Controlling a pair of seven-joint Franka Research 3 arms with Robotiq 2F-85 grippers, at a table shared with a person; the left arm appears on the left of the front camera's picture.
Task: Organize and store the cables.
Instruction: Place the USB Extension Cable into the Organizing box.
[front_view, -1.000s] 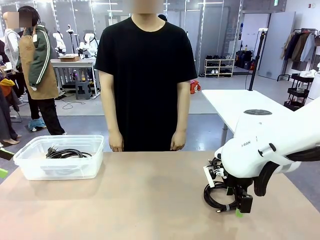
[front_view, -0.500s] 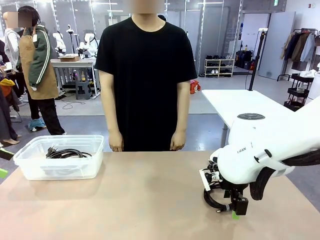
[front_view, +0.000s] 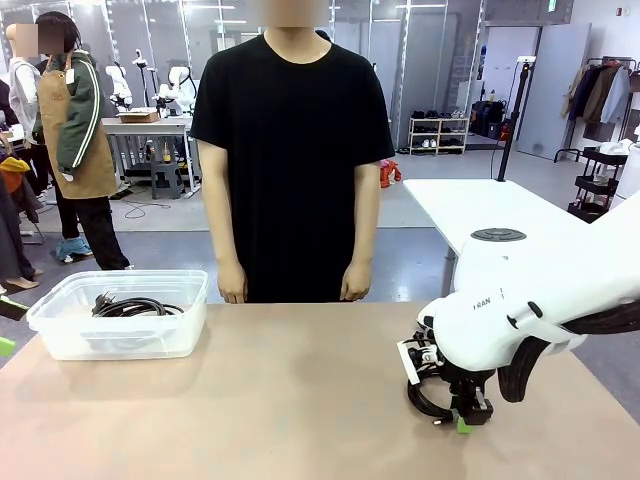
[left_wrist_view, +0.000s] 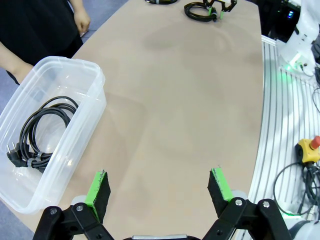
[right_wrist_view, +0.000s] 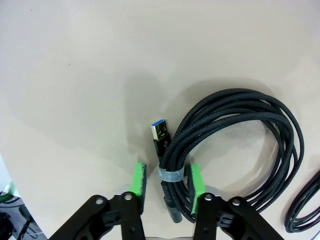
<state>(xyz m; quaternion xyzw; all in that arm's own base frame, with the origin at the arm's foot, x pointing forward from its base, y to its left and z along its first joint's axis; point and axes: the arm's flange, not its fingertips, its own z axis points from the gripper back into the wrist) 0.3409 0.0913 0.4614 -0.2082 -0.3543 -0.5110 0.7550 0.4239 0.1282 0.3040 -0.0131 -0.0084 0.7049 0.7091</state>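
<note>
The front view sits low at the near edge of the worktop, facing across it to the person, with the clear bin at far left. The left wrist view hangs high beside that bin, looking along the worktop toward the braided cable coil, well apart from it. The right wrist view looks straight down, close on that coil.

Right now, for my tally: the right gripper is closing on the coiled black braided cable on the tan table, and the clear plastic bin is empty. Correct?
No: the clear plastic bin is not empty; the left wrist view shows a coiled black cord in it. The right gripper is closing on the coiled black braided cable on the tan table.
</note>
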